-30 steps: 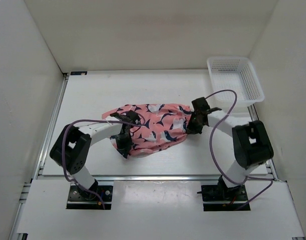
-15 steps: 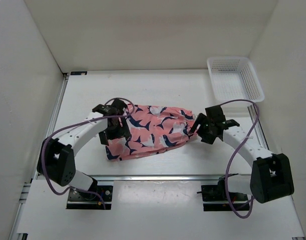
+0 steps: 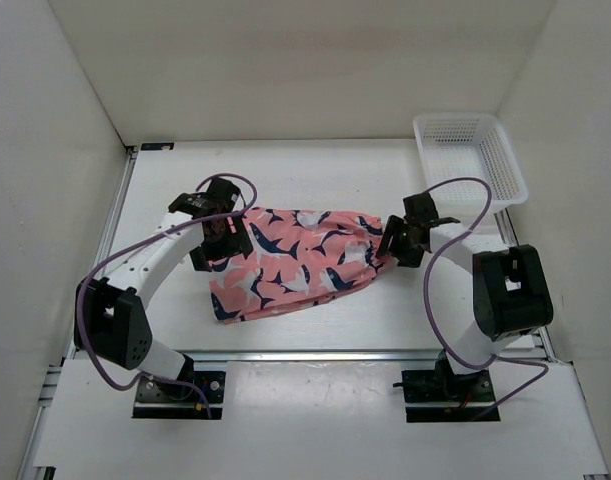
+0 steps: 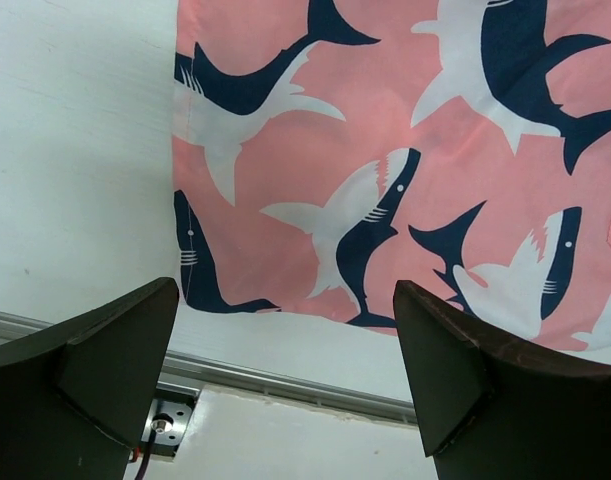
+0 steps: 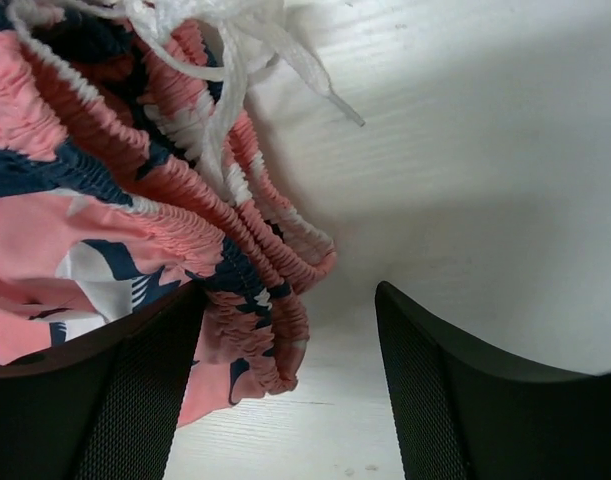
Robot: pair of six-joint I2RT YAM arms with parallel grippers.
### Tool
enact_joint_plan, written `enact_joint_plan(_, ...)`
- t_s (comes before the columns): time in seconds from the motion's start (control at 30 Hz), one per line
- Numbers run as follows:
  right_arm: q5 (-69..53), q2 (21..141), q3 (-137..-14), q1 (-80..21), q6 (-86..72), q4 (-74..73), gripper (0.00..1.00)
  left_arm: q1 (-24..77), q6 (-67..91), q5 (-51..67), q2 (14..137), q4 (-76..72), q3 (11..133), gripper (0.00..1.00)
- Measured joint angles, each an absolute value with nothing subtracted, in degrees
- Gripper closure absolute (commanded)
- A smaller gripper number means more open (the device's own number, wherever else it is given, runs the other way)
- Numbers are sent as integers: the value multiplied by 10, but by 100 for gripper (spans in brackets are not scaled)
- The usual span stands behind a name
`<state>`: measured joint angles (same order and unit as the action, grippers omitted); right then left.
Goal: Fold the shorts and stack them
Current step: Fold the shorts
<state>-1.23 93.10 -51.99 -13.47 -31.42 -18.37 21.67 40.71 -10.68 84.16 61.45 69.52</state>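
Top external: left arm (image 3: 160,262), right arm (image 3: 451,244) flank shorts (image 3: 290,262).

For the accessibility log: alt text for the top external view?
Pink shark-print shorts lie spread out at centre. The left pincer is open over their left end, the right pincer open at the waistband. A white basket stands far right.

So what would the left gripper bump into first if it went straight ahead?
Probably the shark-print shorts, near their hem; the open left gripper points down at that edge. Bare table lies right beside, so it's close.
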Motion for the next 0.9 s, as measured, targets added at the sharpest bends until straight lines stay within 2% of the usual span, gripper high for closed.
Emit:
enact_joint_plan(0.07, -12, 934, -520, -135, -304, -170, 38, 213, 407, -105, 846, 614, 695, 0)
enact_joint_plan(0.1, -12, 938, -521, -135, -300, -162, 48, 211, 405, -103, 847, 614, 695, 0)
enact_joint_plan(0.17, -12, 950, -523, -135, -294, -148, 61, 206, 403, -101, 848, 612, 695, 0)
enact_joint_plan(0.2, -12, 957, -528, -135, -295, -143, 71, 203, 400, -100, 849, 612, 695, 0)
enact_joint_plan(0.4, -12, 985, -547, -135, -298, -121, 100, 185, 387, -96, 850, 612, 695, 0)
enact_joint_plan(0.57, 4, 983, -551, -136, -311, -135, 100, 171, 381, -94, 852, 608, 695, 3)
enact_joint_plan(0.7, 41, 960, -551, -137, -318, -188, 100, 163, 384, -85, 863, 604, 695, 24)
enact_joint_plan(0.73, 51, 949, -549, -136, -319, -202, 100, 161, 386, -83, 865, 600, 694, 42)
enact_joint_plan(0.83, 76, 911, -544, -136, -322, -242, 100, 152, 390, -68, 863, 581, 674, 75)
enact_joint_plan(0.87, 83, 898, -544, -136, -324, -255, 100, 147, 389, -61, 861, 572, 662, 90)
enact_joint_plan(0.9, 90, 884, -543, -136, -326, -265, 100, 139, 392, -52, 859, 564, 648, 90)
